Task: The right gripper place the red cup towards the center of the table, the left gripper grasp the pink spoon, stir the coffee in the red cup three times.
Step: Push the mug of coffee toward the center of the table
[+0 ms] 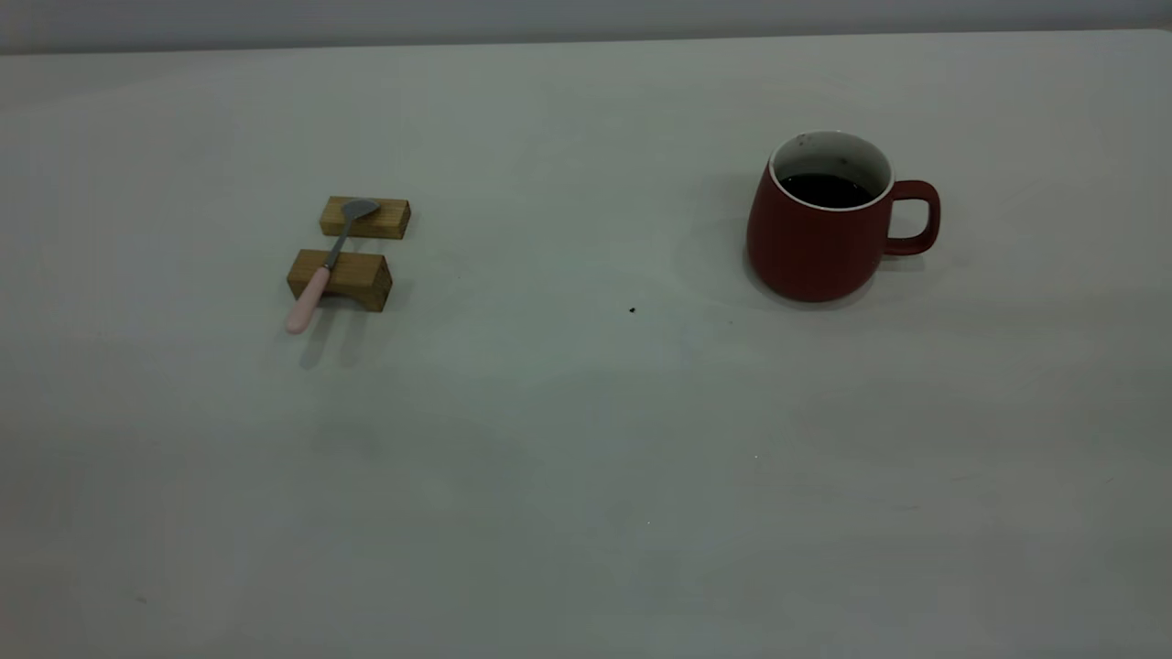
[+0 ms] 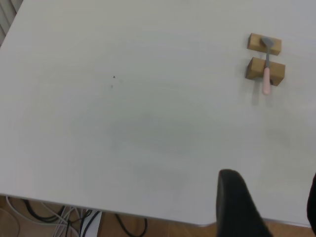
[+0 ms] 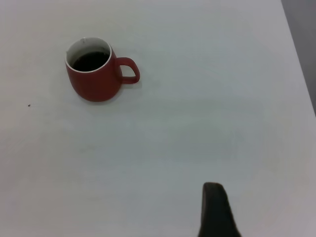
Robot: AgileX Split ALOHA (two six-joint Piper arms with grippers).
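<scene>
The red cup (image 1: 819, 229) stands upright on the table (image 1: 586, 458) at the right, handle pointing right, with dark coffee (image 1: 827, 189) inside. The pink spoon (image 1: 322, 270) lies across two wooden blocks at the left, bowl on the far block, pink handle sticking out toward the front. Neither gripper shows in the exterior view. In the left wrist view my left gripper (image 2: 272, 197) hangs open over the table's near edge, far from the spoon (image 2: 266, 74). Only one black finger (image 3: 215, 210) of my right gripper shows, well away from the cup (image 3: 94, 79), with nothing beside it.
The far wooden block (image 1: 364, 217) and the near one (image 1: 341, 277) hold the spoon off the table. A tiny dark speck (image 1: 632, 310) lies between spoon and cup. Cables (image 2: 59, 215) hang below the table edge; another table edge (image 3: 301, 54) runs beyond the cup's handle side.
</scene>
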